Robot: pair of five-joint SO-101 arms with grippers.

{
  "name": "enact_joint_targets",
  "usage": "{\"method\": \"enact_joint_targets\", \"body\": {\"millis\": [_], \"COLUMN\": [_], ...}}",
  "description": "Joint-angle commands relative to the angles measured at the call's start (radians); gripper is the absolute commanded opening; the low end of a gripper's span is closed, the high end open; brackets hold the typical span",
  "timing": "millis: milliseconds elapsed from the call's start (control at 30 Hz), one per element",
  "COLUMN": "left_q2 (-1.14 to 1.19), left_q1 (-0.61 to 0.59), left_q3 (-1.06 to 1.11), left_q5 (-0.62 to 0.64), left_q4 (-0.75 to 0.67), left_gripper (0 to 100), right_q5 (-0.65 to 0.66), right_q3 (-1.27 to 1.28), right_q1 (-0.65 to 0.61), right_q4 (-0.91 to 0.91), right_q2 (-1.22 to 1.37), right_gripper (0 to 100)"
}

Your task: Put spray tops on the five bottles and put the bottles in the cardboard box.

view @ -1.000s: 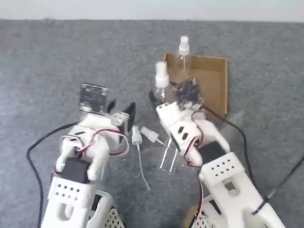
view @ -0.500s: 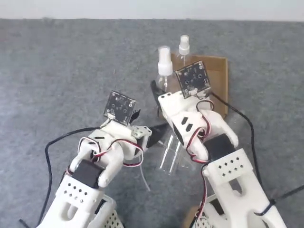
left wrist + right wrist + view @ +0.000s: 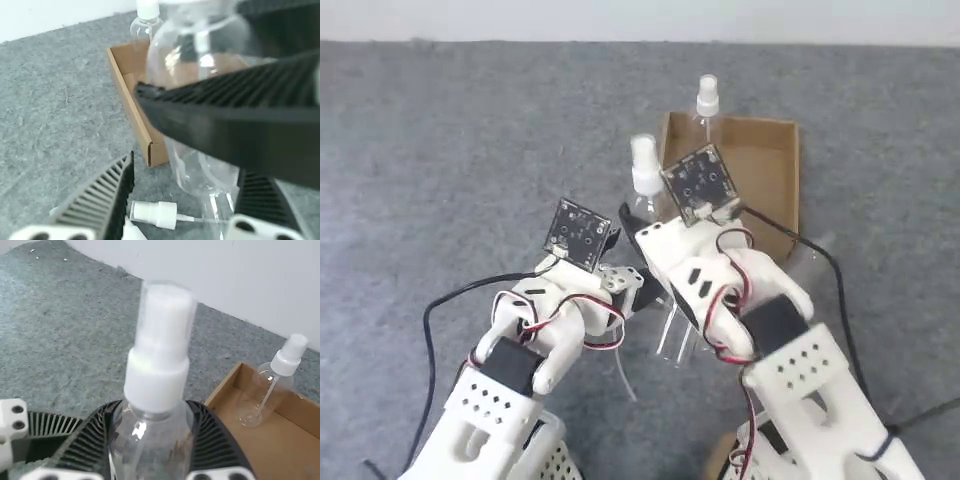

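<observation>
One bottle [image 3: 150, 407] is clenched in the right tool [image 3: 150, 440], a second bottle [image 3: 265, 390] is seen beyond in the cardboard box [image 3: 295, 450], and one spray top [image 3: 155, 214] by the released left tool [image 3: 192, 180].

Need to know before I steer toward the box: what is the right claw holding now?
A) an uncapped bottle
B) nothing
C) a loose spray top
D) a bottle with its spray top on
D: the right claw is closed around a clear bottle that has a white spray top on its neck.
</observation>
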Motion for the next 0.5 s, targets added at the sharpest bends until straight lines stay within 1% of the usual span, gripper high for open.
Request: {"method": "enact_joint_targets", "body": {"millis": [0, 133, 267, 467], "left_q2": [-0.018, -0.018, -0.018, -0.018], "left_q1": [0.002, 0.002, 0.002, 0.002], "left_q3": [-0.005, -0.005, -0.004, -0.004], "left_q5": [-0.012, -0.014, -0.014, -0.015], "left_q4": [-0.028, -0.028, -0.028, -0.028], "left_gripper": [31, 31, 31, 31], "right_q5": [-0.005, -0.003, 0.049, 0.057], "right_q3": [-0.075, -0.075, -0.077, -0.126], "right_q1": [-0.004, 0.038, 0.131, 0.269], "right_q4": [0.07, 0.113, 0.11, 0.108], "right_q2": [-0.096, -0.119, -0.114, -0.074], "right_gripper": [0.6, 0.6, 0.6, 0.6]}}
